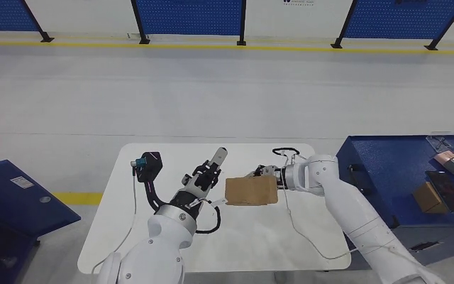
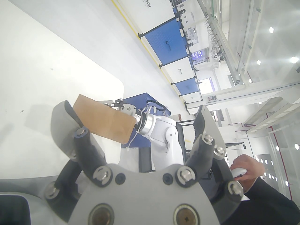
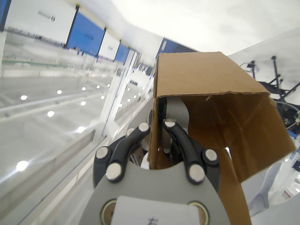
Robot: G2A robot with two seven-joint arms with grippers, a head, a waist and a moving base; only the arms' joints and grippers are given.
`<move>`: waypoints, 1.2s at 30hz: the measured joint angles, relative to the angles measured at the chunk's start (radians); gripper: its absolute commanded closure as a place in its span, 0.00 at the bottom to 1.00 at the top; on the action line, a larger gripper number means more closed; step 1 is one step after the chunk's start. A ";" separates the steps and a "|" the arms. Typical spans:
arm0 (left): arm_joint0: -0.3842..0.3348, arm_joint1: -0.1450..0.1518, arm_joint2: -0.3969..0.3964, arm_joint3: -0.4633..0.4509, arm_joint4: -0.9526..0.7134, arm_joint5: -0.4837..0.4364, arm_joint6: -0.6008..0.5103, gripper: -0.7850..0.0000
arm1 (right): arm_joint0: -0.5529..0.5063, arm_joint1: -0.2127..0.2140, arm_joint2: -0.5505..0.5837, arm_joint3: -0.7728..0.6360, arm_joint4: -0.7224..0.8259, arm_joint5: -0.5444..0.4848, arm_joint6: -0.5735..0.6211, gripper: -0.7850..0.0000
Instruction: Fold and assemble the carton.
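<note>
The brown carton (image 1: 251, 190) is held over the white table (image 1: 142, 234), right of centre. My right gripper (image 1: 261, 172) is at its far right corner. In the right wrist view this gripper (image 3: 157, 108) is shut on a side wall of the carton (image 3: 211, 76), one finger inside the open end and one outside. My left gripper (image 1: 211, 165) hovers just left of the carton, off the cardboard. In the left wrist view it (image 2: 134, 112) is open, with the carton (image 2: 103, 120) beyond its fingers (image 2: 68, 115) and nothing between them.
A blue cabinet (image 1: 397, 177) stands close to the table's right side, with a small brown box (image 1: 429, 197) on it. Another blue unit (image 1: 28, 202) sits to the left. The table's front half and left part are bare.
</note>
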 measured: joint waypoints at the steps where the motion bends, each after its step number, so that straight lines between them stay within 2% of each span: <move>1: 0.000 0.000 0.000 0.000 0.000 0.000 0.000 0.00 | 0.034 -0.014 -0.033 0.025 0.044 0.004 -0.076 1.00; 7: 0.000 0.000 0.000 0.000 0.000 0.000 0.000 0.00 | 0.166 -0.093 -0.189 0.131 0.218 -0.017 -0.384 1.00; 11: 0.000 0.000 0.000 0.000 0.000 0.000 0.000 0.00 | 0.217 -0.151 -0.281 0.223 0.254 -0.090 -0.487 1.00; 16: 0.000 0.000 0.000 0.000 0.000 0.000 0.000 0.00 | 0.238 -0.229 -0.377 0.365 0.239 -0.173 -0.463 1.00; 22: 0.000 0.000 0.000 0.000 0.000 0.000 0.000 0.00 | 0.259 -0.310 -0.443 0.529 0.210 -0.182 -0.390 1.00; 24: 0.000 0.000 0.000 0.000 0.000 0.000 0.000 0.00 | 0.265 -0.330 -0.452 0.571 0.199 -0.184 -0.359 0.76; 25: 0.000 0.000 0.000 0.000 0.000 0.000 0.000 0.00 | 0.269 -0.343 -0.458 0.596 0.186 -0.188 -0.338 0.44; 26: 0.000 0.000 0.000 0.000 0.000 0.000 0.000 0.00 | 0.272 -0.351 -0.461 0.613 0.178 -0.188 -0.320 0.22; 30: 0.000 0.000 0.000 0.000 0.000 0.000 0.000 0.00 | 0.281 -0.382 -0.465 0.673 0.155 -0.181 -0.247 0.00; 36: 0.000 0.000 0.000 0.000 0.000 0.000 0.000 0.00 | 0.307 -0.398 -0.446 0.720 0.106 -0.140 -0.093 0.00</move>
